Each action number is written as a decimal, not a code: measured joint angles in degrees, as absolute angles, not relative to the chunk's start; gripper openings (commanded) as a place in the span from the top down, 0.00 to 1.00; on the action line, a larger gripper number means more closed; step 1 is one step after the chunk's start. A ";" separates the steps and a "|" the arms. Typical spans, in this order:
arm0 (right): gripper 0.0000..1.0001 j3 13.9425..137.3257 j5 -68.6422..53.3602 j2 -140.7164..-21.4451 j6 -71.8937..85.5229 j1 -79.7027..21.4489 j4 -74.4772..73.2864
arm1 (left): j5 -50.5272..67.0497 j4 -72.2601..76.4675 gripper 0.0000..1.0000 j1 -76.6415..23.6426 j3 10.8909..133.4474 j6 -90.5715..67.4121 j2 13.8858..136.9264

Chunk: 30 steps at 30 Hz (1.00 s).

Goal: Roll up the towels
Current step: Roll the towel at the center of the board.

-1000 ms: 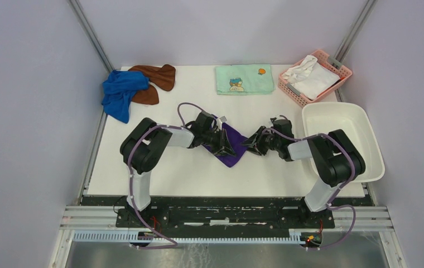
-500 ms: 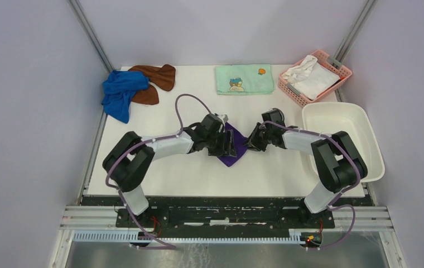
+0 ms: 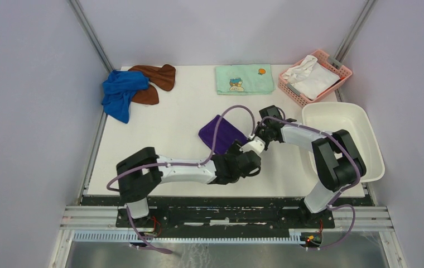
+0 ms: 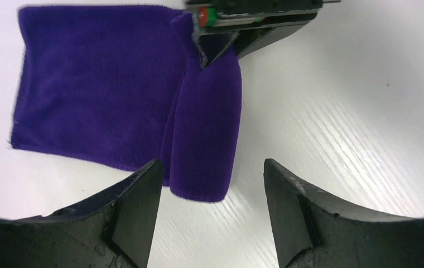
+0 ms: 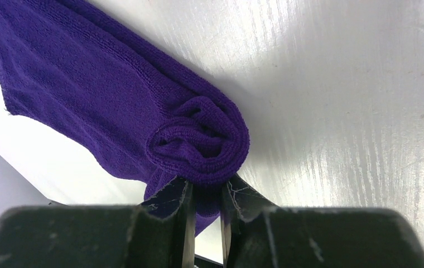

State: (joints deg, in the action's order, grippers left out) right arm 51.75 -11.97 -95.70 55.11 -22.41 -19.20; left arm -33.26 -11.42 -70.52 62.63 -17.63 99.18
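The dark purple towel (image 3: 221,132) lies mid-table, flat on its left part (image 4: 87,84) and rolled into a tube along its right edge (image 4: 207,134). My right gripper (image 5: 206,192) is shut on the far end of that roll (image 5: 204,142), and it shows at the roll's right end in the top view (image 3: 258,135). My left gripper (image 4: 211,184) stands open just short of the roll's near end, with nothing between its fingers (image 4: 137,212). It sits near the towel's near corner (image 3: 247,152). The royal blue towel (image 3: 119,92) and the rust-brown towel (image 3: 155,78) lie crumpled at the back left.
A pale green cartoon-print towel (image 3: 244,79) lies folded at the back centre. A pink basket (image 3: 341,70) holding a white cloth (image 3: 310,77) stands at the back right. A white tub (image 3: 332,106) sits along the right edge.
My left gripper has let go of the purple towel, opened, and lifted a little. The right gripper has closed on the roll's end. The towel still lies in about the same place.
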 measured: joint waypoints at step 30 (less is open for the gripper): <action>0.49 52.12 -15.05 -95.22 53.89 -21.47 -17.47 | -32.77 -10.87 0.95 -68.49 67.46 -5.06 110.80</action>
